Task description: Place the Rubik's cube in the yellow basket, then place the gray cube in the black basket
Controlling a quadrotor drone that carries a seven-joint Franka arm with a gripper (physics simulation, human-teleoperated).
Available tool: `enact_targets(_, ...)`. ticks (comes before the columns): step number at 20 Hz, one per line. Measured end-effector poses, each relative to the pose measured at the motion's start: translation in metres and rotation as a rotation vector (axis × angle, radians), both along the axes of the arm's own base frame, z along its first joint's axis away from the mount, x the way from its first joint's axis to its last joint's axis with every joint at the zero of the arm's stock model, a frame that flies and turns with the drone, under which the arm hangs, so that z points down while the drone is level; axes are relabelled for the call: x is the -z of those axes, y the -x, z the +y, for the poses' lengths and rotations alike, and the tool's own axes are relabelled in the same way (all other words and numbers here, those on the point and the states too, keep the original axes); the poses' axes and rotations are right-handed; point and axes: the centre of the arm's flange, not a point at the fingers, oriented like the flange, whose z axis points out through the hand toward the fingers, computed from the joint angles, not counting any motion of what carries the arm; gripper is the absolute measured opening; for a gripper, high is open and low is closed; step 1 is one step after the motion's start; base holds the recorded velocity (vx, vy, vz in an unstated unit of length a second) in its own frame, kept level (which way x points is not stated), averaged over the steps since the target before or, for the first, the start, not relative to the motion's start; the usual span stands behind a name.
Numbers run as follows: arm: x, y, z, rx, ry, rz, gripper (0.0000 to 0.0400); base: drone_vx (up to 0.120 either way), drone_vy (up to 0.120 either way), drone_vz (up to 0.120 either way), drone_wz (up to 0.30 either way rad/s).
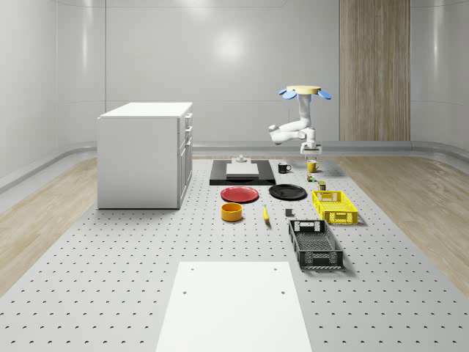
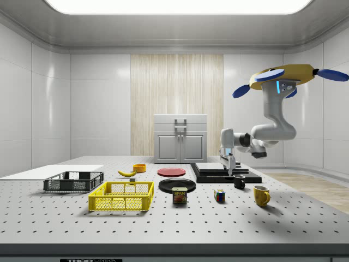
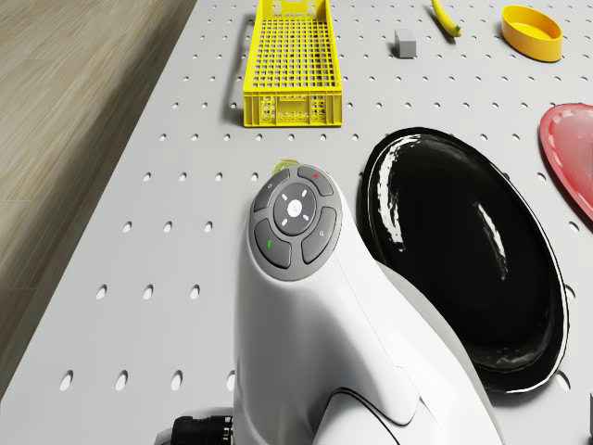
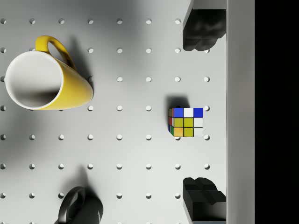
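Fingers (image 4: pixel 201 37) of the gripper (image 4: pixel 202 114) stand wide apart in the wrist view, one on each side of the Rubik's cube (image 4: pixel 186 122), which sits on the perforated table (image 4: pixel 131 154) below them, untouched. A yellow mug (image 4: pixel 44 79) and a black mug (image 4: pixel 81 207) lie off to one side of the cube.

From the whole-scene view, the drone (image 1: pixel 304 92) hovers over the table's far right part, its arm bent down so the gripper (image 1: pixel 311 152) hangs above the Rubik's cube. Nearer, the yellow basket (image 1: pixel 334 206) and then the black basket (image 1: pixel 315 244) line the right side; the gray cube (image 1: pixel 289 213) rests on the table left of the yellow basket.

Seen from the side, the gripper (image 2: pixel 229 166) hangs over the Rubik's cube (image 2: pixel 219 196), which is on the table between a tin (image 2: pixel 179 195) and the yellow mug (image 2: pixel 261 195).

Looking down from the drone, the arm's wrist covers the middle; the yellow basket (image 3: pixel 292 65) and gray cube (image 3: pixel 405 40) lie beyond a black plate (image 3: pixel 463 250).
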Motion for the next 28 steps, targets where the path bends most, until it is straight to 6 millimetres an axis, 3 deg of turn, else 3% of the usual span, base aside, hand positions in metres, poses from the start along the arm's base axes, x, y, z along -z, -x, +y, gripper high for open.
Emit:
enact_targets(5, 0.0, 0.0, 0.0, 0.0, 0.0, 0.0, 0.04, 0.12, 0.0, -0.12, 0.0)
enact_targets(17, 0.0, 0.0, 0.0, 0.0, 0.0, 0.0, 0.04, 0.0, -0.017, -0.12, 0.0)
enact_targets(21, -0.003, 0.0, 0.0, 0.0, 0.0, 0.0, 0.04, 0.0, 0.0, 0.0, 0.0)
enact_targets(28, -0.026, 0.0, 0.001, 0.0, 0.0, 0.0, 0.04, 0.0, 0.0, 0.0, 0.0)
